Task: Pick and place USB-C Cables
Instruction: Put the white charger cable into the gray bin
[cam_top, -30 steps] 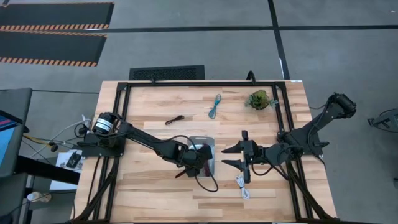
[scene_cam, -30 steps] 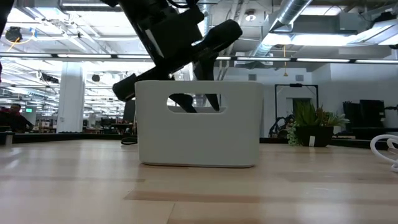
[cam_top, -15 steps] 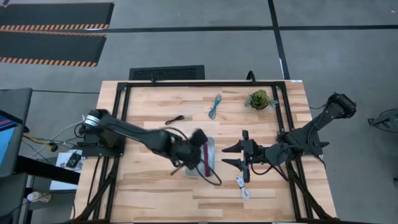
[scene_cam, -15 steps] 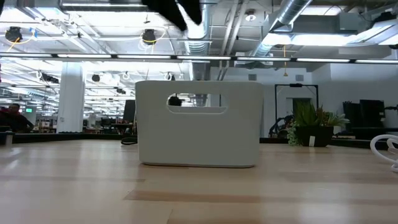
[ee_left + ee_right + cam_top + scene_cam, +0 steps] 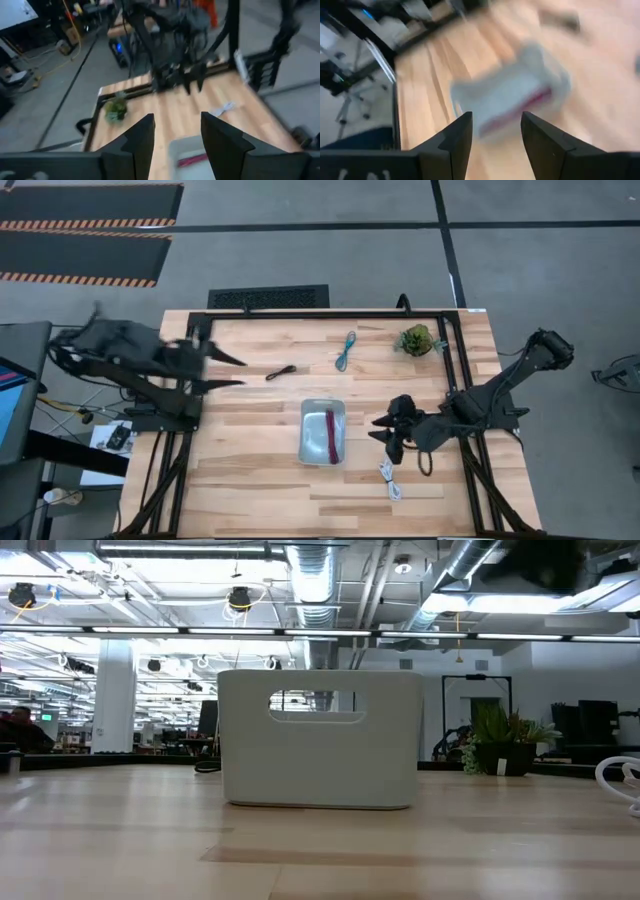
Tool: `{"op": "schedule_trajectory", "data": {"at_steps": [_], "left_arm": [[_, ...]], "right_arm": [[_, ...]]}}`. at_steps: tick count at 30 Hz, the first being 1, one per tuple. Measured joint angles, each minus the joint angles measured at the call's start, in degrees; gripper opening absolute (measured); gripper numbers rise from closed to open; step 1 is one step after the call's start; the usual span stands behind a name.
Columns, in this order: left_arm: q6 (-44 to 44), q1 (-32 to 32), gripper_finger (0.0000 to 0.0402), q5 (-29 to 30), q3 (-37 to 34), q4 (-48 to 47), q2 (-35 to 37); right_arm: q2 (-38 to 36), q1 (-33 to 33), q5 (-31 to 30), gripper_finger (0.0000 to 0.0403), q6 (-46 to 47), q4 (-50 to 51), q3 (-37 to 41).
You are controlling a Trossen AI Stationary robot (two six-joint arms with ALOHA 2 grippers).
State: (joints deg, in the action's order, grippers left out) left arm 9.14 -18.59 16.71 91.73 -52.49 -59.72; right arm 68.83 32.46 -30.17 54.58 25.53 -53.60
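Note:
The pale grey tray (image 5: 307, 442) stands mid-table with the dark red cable (image 5: 332, 434) lying flat on its floor. The black cable (image 5: 282, 372) and the teal-blue cable (image 5: 346, 351) lie on the wood toward the far edge, and the white cable (image 5: 389, 478) lies near the tray's right. My left gripper (image 5: 235, 370) is open, drawn back near the table's left edge, level with the black cable. My right gripper (image 5: 385, 435) is open, right of the tray and beside the white cable; its wrist view looks at the tray (image 5: 510, 95) and dark red cable (image 5: 525, 111).
A green bushy plant tuft (image 5: 416, 339) sits at the far right corner. A black metal frame (image 5: 330, 313) rims the table. Bare wood lies left of the tray and along the near edge. In the low view the tray (image 5: 318, 740) blocks the middle.
My left gripper rose out of the tray and swung back to the table's left edge, leaving the dark red cable lying in the tray. My right gripper, level and pointing at the tray before, has turned and tipped in place.

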Motion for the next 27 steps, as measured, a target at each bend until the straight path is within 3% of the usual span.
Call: {"op": "schedule_trajectory", "data": {"at_steps": [4,9,16,20,27], "left_arm": [[-5.54,-3.51,0.0150,2.13,-16.07,9.34,11.67],[-13.39,-6.05,0.0150,10.13,-41.64,25.19,22.96],[-28.58,-6.75,0.0150,11.98,-70.49,58.19,25.96],[-32.97,-6.75,0.0150,10.73,-77.27,68.97,24.79],[-35.32,-6.80,0.0150,10.69,-78.11,70.24,24.75]], "right_arm": [[0.81,-0.21,7.34,0.0192,12.31,9.36,0.00],[1.88,1.13,9.41,0.0188,21.83,14.14,0.00],[7.35,4.43,13.58,0.0187,32.91,17.26,0.03],[13.49,5.76,18.46,0.0188,35.52,15.76,0.00],[22.93,7.00,22.96,0.0196,36.99,3.95,0.00]]}}
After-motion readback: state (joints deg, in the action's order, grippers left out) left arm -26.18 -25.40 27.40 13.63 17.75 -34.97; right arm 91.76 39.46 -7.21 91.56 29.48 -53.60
